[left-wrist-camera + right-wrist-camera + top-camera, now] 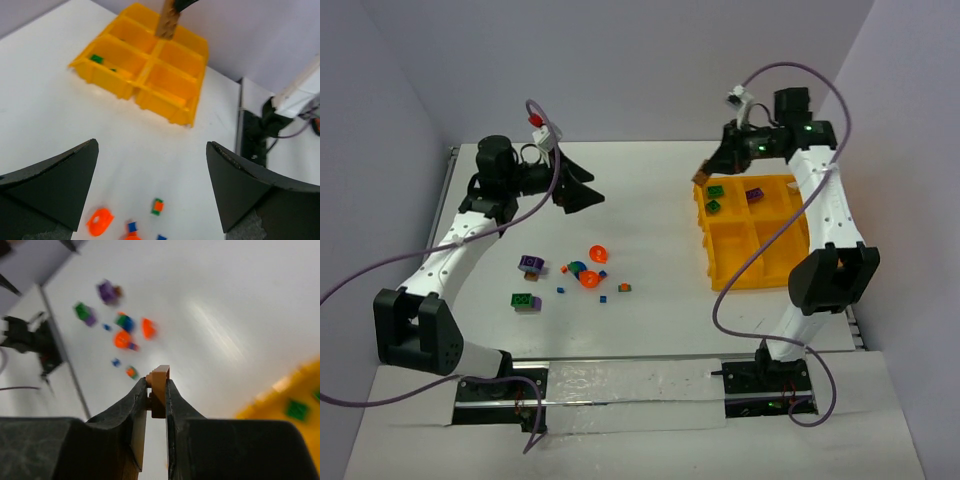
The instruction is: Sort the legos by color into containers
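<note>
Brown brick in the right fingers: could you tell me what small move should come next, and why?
Probably carry the brown brick over an empty compartment of the tray: it hangs at the far-left corner, where green bricks lie, a purple brick next door.

My white tabletop carries the yellow-orange tray lying flat at about 3 o'clock from its middle. The loose legos lie scattered around 8 o'clock. Among them are a purple brick, a green-and-purple brick just nearer me, two orange dishes close together, tiny blue bits and a small orange-and-green bit at the scatter's 4 o'clock edge.
</note>
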